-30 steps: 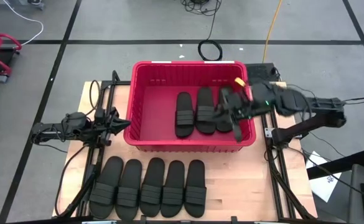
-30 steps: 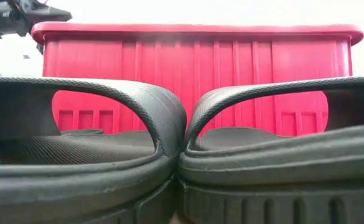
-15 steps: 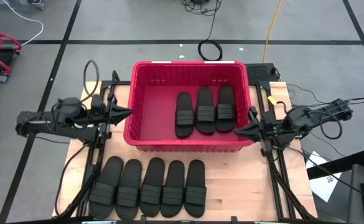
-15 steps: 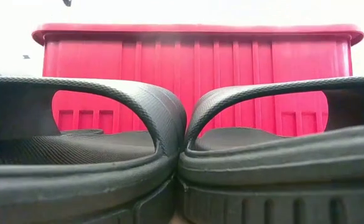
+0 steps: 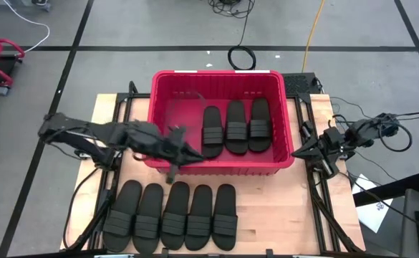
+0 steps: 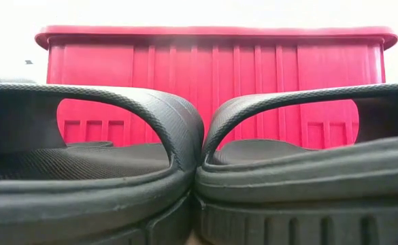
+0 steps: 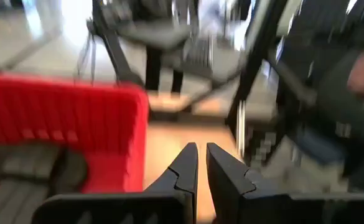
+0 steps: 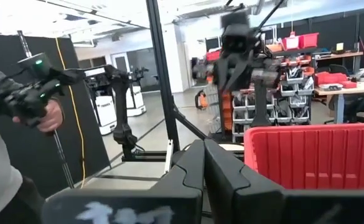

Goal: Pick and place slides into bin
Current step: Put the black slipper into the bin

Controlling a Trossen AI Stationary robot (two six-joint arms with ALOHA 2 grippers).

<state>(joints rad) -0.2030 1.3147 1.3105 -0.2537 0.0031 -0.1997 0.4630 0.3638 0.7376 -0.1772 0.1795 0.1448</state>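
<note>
I count five black rubber slide sandals in a row at the table's near edge. Just beyond them my left gripper, clenched and empty, hangs over the near wall of the large red plastic bin, which holds three more sandals. My right gripper, also clenched, sits outside the bin's right wall.

Both arms are built of dark, slender links trailed by black cables; each hand ends in two tapered black fingers.
</note>
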